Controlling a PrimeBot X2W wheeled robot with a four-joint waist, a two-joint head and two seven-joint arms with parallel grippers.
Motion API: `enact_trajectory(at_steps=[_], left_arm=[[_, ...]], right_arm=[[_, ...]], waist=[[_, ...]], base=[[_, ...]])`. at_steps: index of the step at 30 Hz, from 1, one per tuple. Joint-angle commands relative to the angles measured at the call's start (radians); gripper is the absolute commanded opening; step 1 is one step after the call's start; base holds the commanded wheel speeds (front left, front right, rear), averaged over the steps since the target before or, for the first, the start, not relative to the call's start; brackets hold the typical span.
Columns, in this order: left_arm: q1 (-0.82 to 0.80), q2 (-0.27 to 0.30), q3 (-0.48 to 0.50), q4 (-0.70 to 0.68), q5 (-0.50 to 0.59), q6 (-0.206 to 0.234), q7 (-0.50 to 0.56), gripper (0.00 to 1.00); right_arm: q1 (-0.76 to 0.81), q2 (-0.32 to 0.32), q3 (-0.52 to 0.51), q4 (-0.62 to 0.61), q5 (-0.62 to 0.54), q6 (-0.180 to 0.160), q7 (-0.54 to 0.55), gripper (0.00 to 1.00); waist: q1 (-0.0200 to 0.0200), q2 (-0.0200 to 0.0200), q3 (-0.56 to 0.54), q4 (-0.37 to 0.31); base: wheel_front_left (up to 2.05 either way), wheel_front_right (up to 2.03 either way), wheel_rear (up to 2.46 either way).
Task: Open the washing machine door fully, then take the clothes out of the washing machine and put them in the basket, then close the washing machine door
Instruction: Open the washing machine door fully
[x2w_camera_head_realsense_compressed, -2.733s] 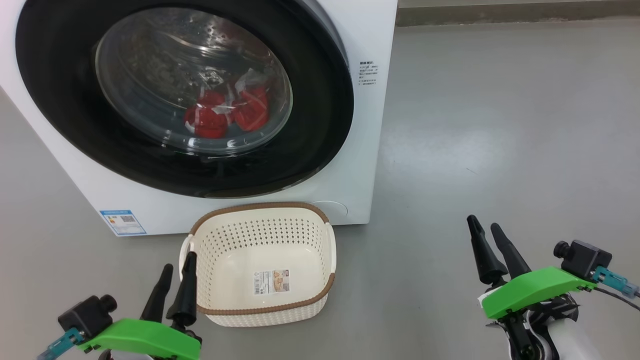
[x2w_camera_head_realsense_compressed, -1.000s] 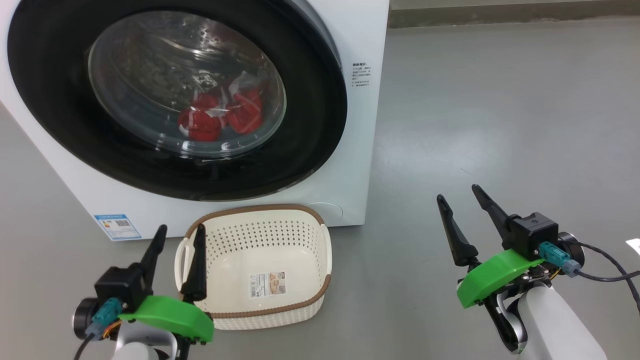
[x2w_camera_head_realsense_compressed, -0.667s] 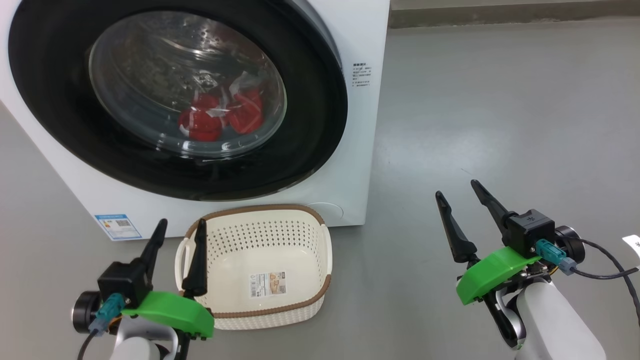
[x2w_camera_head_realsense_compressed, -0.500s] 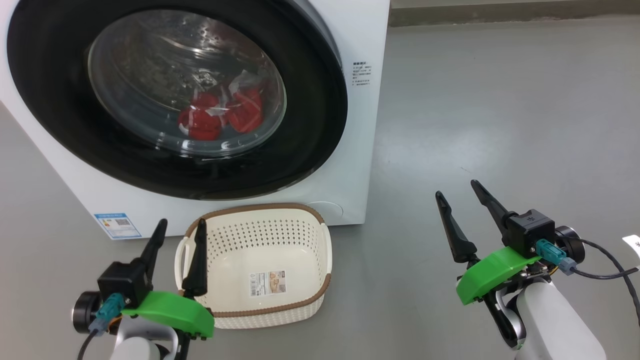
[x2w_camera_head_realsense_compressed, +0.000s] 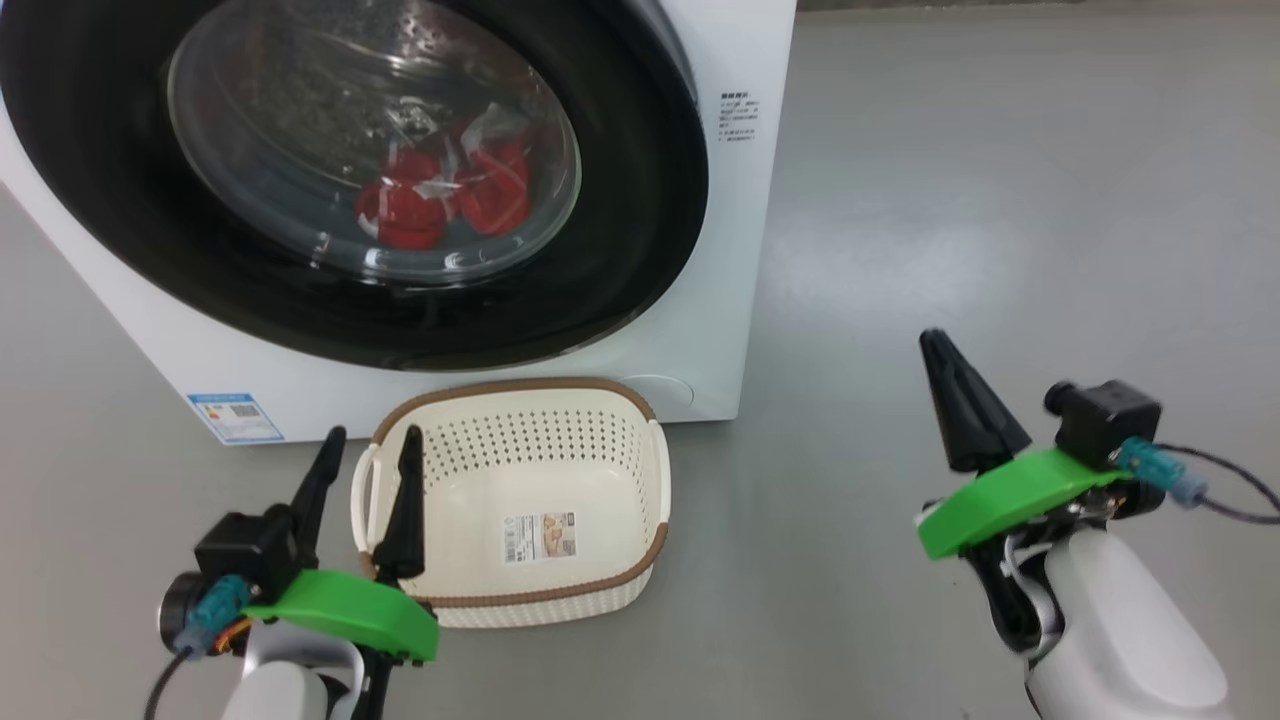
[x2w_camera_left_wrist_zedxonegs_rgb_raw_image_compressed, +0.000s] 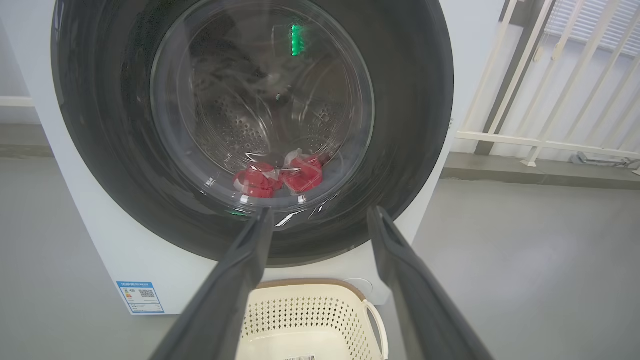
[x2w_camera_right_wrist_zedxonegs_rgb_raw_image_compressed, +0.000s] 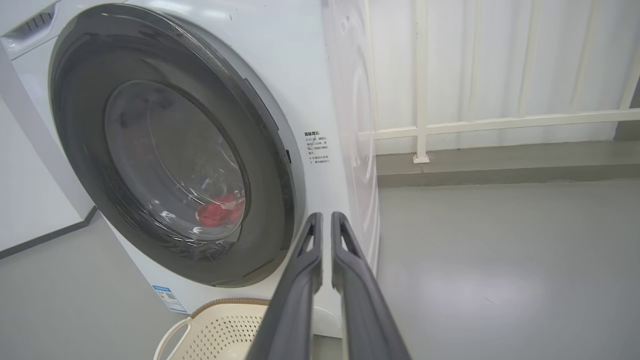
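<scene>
The washing machine (x2w_camera_head_realsense_compressed: 735, 230) stands at the upper left, a white box. The washing machine door (x2w_camera_head_realsense_compressed: 640, 200) lies flat against its front, with red clothes (x2w_camera_head_realsense_compressed: 440, 200) visible through the glass. The cream basket (x2w_camera_head_realsense_compressed: 610, 470) sits on the floor before the machine, holding just a sticker. Beside the basket's left rim my left gripper (x2w_camera_head_realsense_compressed: 373, 435) is open and holds nothing. In its wrist view the left gripper (x2w_camera_left_wrist_zedxonegs_rgb_raw_image_compressed: 320, 212) points at the door (x2w_camera_left_wrist_zedxonegs_rgb_raw_image_compressed: 415, 125) and the clothes (x2w_camera_left_wrist_zedxonegs_rgb_raw_image_compressed: 280, 177). My right gripper (x2w_camera_head_realsense_compressed: 937, 342) hovers right of the machine, shut on nothing. The right wrist view has the right gripper (x2w_camera_right_wrist_zedxonegs_rgb_raw_image_compressed: 326, 217) near the door's right edge (x2w_camera_right_wrist_zedxonegs_rgb_raw_image_compressed: 272, 165).
Grey floor (x2w_camera_head_realsense_compressed: 1000, 200) stretches to the right of the machine. A white railing (x2w_camera_right_wrist_zedxonegs_rgb_raw_image_compressed: 420, 100) stands along the wall behind it. A blue label (x2w_camera_head_realsense_compressed: 235, 418) marks the machine's lower left corner. The basket (x2w_camera_right_wrist_zedxonegs_rgb_raw_image_compressed: 220, 330) lies below the door.
My right gripper's fingers have come together and the gripper has risen a little. The head camera has tilted slightly. The door and basket stay as they were.
</scene>
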Motion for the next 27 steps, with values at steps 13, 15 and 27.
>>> enact_trajectory(at_steps=[13,15,27], left_arm=[[-0.062,0.012,-0.006,-0.105,-0.035,-0.010,-0.012,1.00],[-0.069,0.012,-0.016,-0.128,-0.022,-0.009,-0.012,1.00],[-0.102,0.012,-0.040,-0.264,-0.030,0.000,-0.012,1.00]], right_arm=[[-0.184,0.003,0.068,0.037,0.405,-0.001,-0.009,0.00],[-0.235,0.003,0.076,0.051,0.504,-0.001,-0.009,0.00],[-0.399,-0.043,0.042,0.024,0.855,-0.001,0.138,0.00]], waist=[[0.0000,0.0000,0.094,0.043],[0.0000,0.0000,0.127,0.051],[0.0000,0.0000,0.267,0.099]], base=[[0.00,0.00,0.00],[0.00,0.00,0.00],[0.00,0.00,0.00]])
